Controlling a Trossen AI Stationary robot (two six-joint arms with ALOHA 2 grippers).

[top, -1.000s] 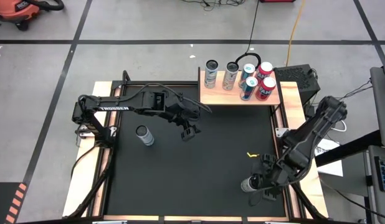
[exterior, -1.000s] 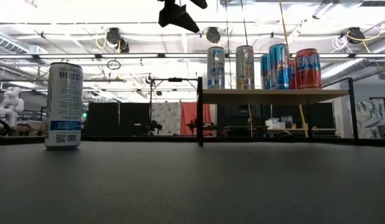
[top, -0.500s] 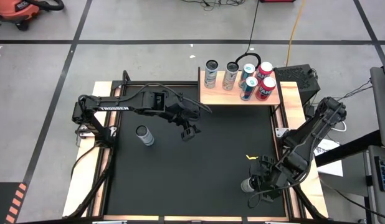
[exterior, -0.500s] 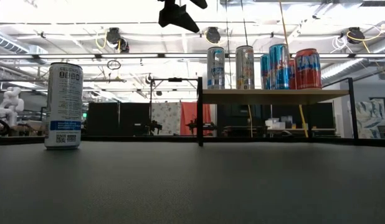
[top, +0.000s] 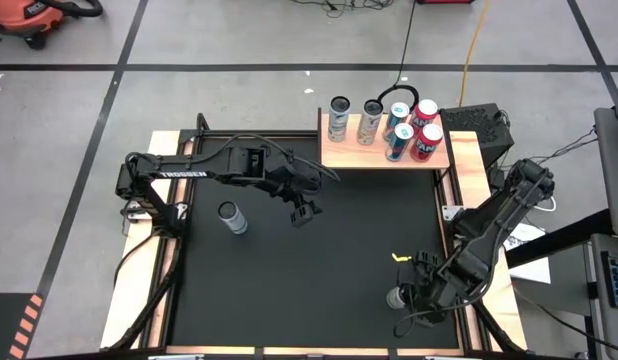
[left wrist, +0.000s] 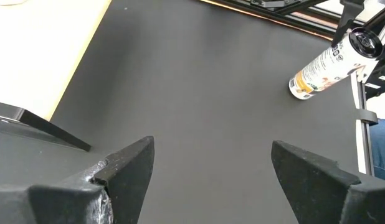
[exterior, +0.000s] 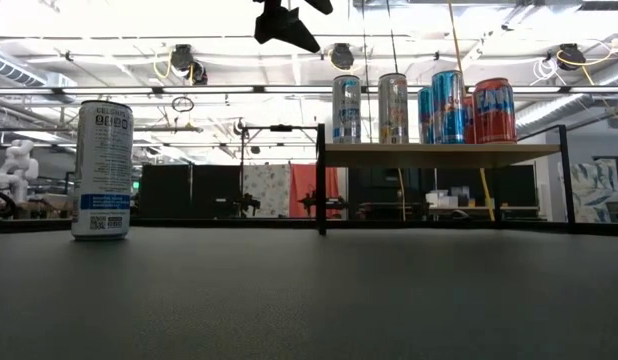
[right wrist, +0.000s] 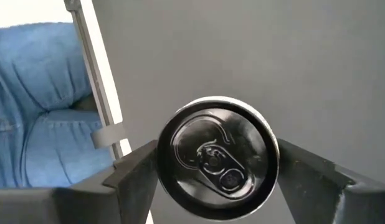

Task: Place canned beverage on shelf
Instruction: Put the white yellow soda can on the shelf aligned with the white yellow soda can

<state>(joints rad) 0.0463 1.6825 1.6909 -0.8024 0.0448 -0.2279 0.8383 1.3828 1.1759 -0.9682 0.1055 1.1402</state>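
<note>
Can waiting between the right arm's jaws

Right gripper (right wrist: 211, 171) sits over an upright can (right wrist: 212, 165) at the near right corner of the worktop (top: 319, 280), jaws spread on each side, not yet squeezing. The shelf (top: 384, 155) is far across. Left gripper (top: 304, 212) hangs mid-worktop with its jaws apart and nothing in them, nearer another upright can (top: 231, 217).

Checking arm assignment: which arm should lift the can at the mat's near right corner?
Right. The right gripper already straddles that can, a finger on each side of its top. The left gripper hangs open over mid-mat, nearer the other loose can and the shelf.
</note>
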